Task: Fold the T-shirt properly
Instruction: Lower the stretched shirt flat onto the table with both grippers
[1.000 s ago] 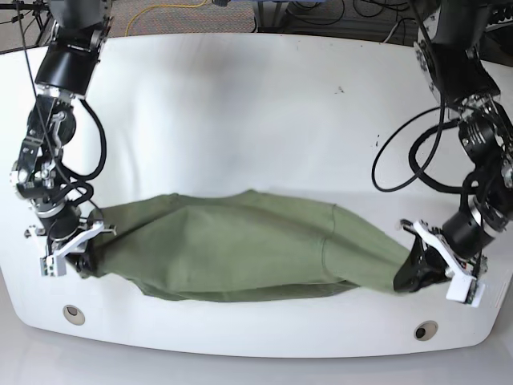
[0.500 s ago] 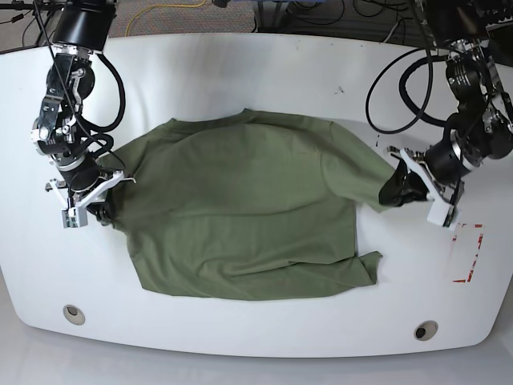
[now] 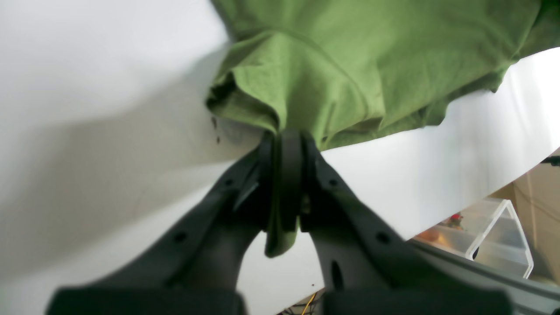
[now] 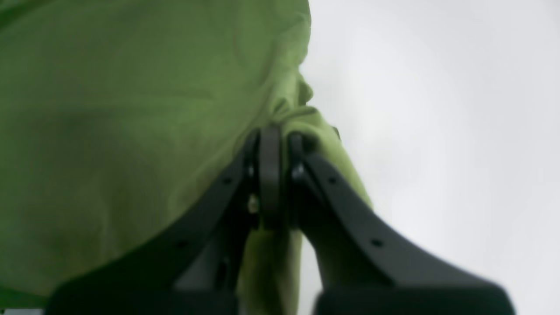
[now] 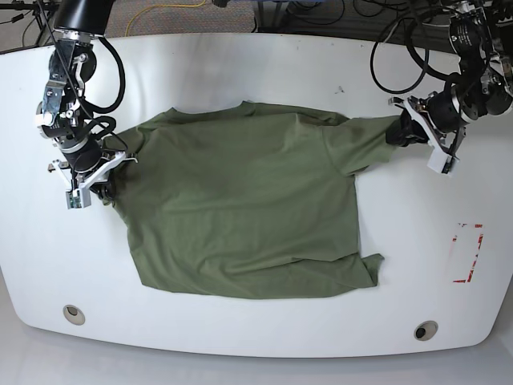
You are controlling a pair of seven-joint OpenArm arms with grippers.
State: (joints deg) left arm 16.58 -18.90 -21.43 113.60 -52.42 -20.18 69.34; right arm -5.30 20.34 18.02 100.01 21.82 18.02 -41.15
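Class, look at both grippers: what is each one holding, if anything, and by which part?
Both hold the T-shirt. The left gripper pinches one sleeve's end; the right gripper pinches the cloth at the opposite edge, near the other sleeve.

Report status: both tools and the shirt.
Left tool and right tool both shut on olive-green cotton T-shirt. Shirt spread on white table, lower corner rumpled. Nothing in the way.

T-shirt (image 5: 240,200) fills mid table (image 5: 240,64); bare strips at far & near edges; red-marked patch (image 5: 466,253) on view's right looks flat, prob. passable.
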